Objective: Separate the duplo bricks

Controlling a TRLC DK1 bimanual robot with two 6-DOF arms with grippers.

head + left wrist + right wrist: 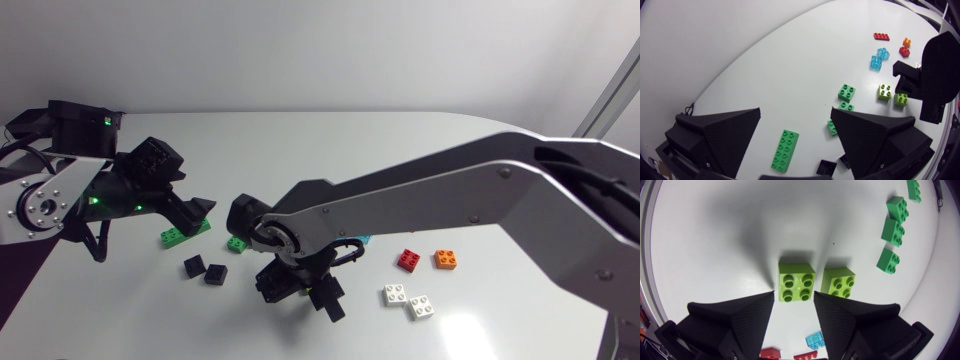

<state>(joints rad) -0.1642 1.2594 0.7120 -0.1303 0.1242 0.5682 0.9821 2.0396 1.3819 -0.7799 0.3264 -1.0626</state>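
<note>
The right gripper (794,294) hangs low over the white tabletop (715,230) with its fingers spread about a brick's width. A lime brick (796,282) lies flat between their tips, and I cannot tell whether they touch it. A second lime brick (838,283) sits just beside the first, and three green bricks (892,231) lie farther ahead. The left gripper (796,112) is spread wide, with a long green brick (785,149) lying on the table well below its fingers, clear of both.

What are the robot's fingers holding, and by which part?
Nothing, it seems. The right gripper, fingers open, flanks a lime brick; the left gripper hangs open over a long green brick.
</note>
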